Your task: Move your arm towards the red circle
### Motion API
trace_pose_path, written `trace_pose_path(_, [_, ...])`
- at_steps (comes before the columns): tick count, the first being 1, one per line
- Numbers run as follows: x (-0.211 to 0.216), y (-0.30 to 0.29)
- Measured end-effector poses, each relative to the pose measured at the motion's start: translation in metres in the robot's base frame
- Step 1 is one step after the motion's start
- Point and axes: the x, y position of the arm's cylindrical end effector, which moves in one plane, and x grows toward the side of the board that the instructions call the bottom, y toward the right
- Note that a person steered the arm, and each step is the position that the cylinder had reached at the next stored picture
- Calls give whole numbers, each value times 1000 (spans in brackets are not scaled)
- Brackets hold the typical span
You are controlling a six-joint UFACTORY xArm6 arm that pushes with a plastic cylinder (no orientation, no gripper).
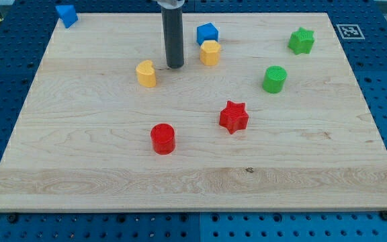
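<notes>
The red circle point(162, 138), a short red cylinder, stands on the wooden board point(79, 168) a little left of the view's middle, toward the bottom. My tip point(175, 66) rests on the board well above it, toward the view's top, with bare wood between them. The tip sits between a yellow block point(146, 73) at its left and a yellow hexagon block point(209, 52) at its right, touching neither. The dark rod rises from the tip to the view's top edge.
A red star point(234, 117) lies right of the red circle. A blue cube point(207, 33) touches the yellow hexagon from above. A green cylinder point(274, 78) and a green star point(302, 41) stand at the right. A blue block point(66, 14) sits at the top left corner.
</notes>
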Motion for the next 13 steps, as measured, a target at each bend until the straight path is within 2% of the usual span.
trace_pose_path(2, [15, -17])
trace_pose_path(5, [74, -8])
trace_pose_path(7, [105, -27])
trace_pose_path(10, [112, -89])
trace_pose_path(13, [107, -69])
